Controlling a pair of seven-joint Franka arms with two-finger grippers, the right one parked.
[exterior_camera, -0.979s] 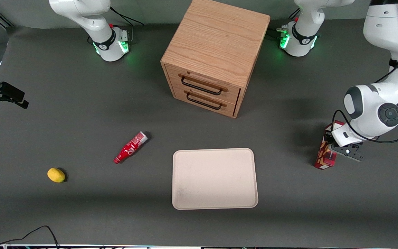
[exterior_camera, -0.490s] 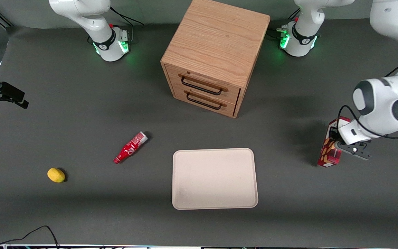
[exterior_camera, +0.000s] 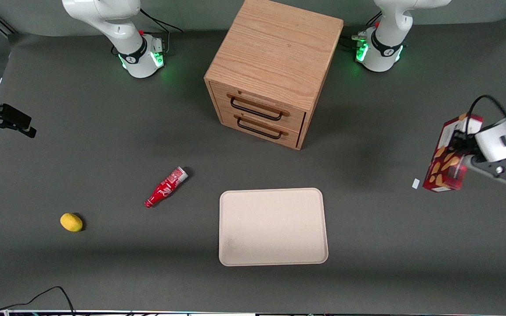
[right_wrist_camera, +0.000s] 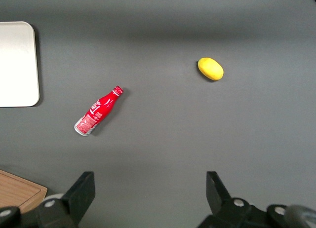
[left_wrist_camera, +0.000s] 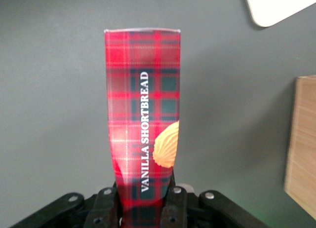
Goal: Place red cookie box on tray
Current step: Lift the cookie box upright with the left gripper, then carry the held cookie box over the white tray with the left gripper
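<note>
Gripping the box (exterior_camera: 446,160) near one end, the claw (exterior_camera: 464,153) is held clenched on it above the table (exterior_camera: 103,145), toward the working arm's end. The box is lifted clear and tilted, well apart from the tray (exterior_camera: 272,227). Bare table is seen between them. A drawer cabinet (exterior_camera: 275,66), soda bottle (exterior_camera: 166,187) and lemon (exterior_camera: 71,222) are set aside.

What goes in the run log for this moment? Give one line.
phase: carry | gripper: shut on red cookie box, lifted above table, toward working arm's end | tray: bare | box on tray: not yet
</note>
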